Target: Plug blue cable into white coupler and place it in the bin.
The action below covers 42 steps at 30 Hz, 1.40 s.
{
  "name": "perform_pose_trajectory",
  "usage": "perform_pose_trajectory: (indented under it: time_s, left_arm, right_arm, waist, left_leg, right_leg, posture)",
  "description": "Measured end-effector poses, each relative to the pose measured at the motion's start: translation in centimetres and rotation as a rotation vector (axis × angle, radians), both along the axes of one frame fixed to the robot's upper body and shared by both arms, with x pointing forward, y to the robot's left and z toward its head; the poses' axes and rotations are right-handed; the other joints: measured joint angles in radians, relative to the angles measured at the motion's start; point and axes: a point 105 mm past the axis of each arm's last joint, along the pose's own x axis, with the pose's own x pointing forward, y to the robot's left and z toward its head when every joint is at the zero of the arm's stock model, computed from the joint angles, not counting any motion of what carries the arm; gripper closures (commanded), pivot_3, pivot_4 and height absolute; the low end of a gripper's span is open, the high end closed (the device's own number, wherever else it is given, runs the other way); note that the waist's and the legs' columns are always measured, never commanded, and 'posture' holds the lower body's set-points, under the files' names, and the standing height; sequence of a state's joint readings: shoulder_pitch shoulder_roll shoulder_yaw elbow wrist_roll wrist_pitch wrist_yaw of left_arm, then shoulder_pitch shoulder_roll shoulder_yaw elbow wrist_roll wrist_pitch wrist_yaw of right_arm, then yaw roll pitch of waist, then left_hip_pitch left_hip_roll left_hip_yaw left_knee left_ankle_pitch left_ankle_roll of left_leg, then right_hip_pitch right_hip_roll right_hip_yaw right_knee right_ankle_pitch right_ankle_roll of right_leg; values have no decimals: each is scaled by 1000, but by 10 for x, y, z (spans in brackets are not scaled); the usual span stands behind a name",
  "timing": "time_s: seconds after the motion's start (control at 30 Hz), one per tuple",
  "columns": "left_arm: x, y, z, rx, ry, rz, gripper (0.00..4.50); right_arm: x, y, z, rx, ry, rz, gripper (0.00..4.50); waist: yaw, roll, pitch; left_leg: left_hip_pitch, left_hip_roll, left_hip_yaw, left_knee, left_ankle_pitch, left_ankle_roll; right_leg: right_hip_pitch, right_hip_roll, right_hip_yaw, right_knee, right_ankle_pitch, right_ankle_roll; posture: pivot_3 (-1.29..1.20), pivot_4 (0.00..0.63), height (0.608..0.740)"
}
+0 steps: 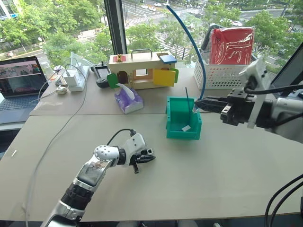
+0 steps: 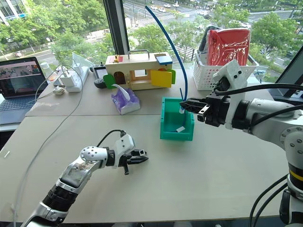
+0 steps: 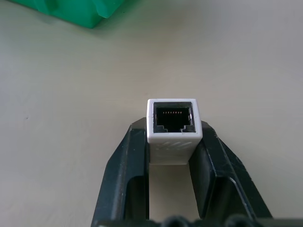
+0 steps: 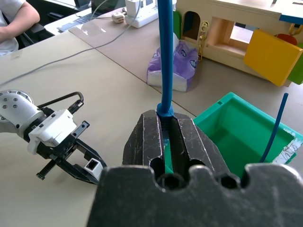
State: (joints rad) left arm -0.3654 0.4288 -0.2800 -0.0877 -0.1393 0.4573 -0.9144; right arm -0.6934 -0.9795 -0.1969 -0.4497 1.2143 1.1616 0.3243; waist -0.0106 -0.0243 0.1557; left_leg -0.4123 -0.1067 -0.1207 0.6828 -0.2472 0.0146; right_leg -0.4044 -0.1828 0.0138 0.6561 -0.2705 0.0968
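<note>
White coupler [image 3: 173, 128] sits pinched between left gripper [image 1: 147, 158] fingers, socket opening facing up toward the wrist camera, jaws closed snug on its side walls, low over table [image 1: 227, 170]. Small hard plastic block, light, smooth sides, so likely to slip or twist if pushed off-axis; the grip on the flat sides looks right, with the socket end clear of the fingertips.

Blue cable [image 1: 195, 49] is clamped in right gripper [image 4: 166, 137], fingers closed on it near its plug end, cord arcing up and away behind the jaws. Thin but springy, and the short stub past the jaws should stay stiff enough to push. Plug itself too hidden to tell its orientation. Best hold is close to the plug, as now.

Bin [image 1: 176, 108] is just below and beside the right gripper, well ahead of the left one. A second blue strand [image 4: 272, 130] stands in it, plus a white scrap [image 1: 186, 128].

Left gripper is well apart from the right; plugging not yet done. Judged next: bring socket and plug into line, then push.
</note>
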Motion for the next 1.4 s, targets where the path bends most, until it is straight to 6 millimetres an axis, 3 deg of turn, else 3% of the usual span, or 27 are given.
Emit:
perform_pose_trajectory:
  time_s: [0.2, 0.33, 0.47, 0.57, 0.8, 1.03, 1.4]
  left_arm:
    - [-10, -17, -2, 0, -2, -64, 3834]
    - [-4, -28, 2, 11, -38, -56, 3834]
    - [-1, -47, 12, -29, -71, -56, 3834]
    - [0, -56, 8, -17, -72, -53, 3834]
    - [2, -57, 1, 34, -17, -52, 3834]
    - [3, -62, 4, 69, 14, -71, 3834]
    - [2, -66, 3, 108, 51, -87, 3834]
  right_arm:
    - [4, -1, -7, 22, 31, -51, 4500]
    - [11, 6, -19, 100, 70, -95, 4500]
    - [15, 23, -46, 142, 134, -144, 4500]
    - [15, 33, -67, 159, 178, -191, 4500]
    - [16, 31, -74, 165, 145, -309, 4500]
    - [5, 35, -109, 162, 212, -390, 4500]
    - [-2, 43, -116, 192, 198, -443, 4500]
  waist:
    - [1, 0, 0]
    - [1, 0, 0]
    - [-1, 0, 0]
    - [-2, 0, 0]
    - [-2, 0, 0]
    - [-3, 0, 0]
    - [-3, 0, 0]
  left_leg:
    - [0, 0, 0, 0, 0, 0]
    - [0, 0, 0, 0, 0, 0]
    - [0, 0, 0, 0, 3, -4]
    - [-1, 0, 0, 0, 3, -5]
    - [0, 0, 0, 0, 3, -5]
    - [2, -1, 0, -1, 3, -5]
    - [5, -1, 0, -1, 1, -1]
  right_leg:
    - [0, 0, 0, 0, 0, 0]
    - [0, 0, 1, 0, 0, 0]
    - [0, 0, 1, 1, 0, 0]
    - [-1, 0, 1, 2, 0, 0]
    - [0, 1, 1, 3, 0, 0]
    - [1, 1, 1, 4, 0, 0]
    - [2, 1, 1, 3, 0, 0]
  posture:
    - [0, 150, 740]
    - [0, 150, 740]
    - [0, 150, 740]
    - [0, 150, 740]
    - [0, 150, 740]
    - [0, 150, 740]
    - [0, 150, 740]
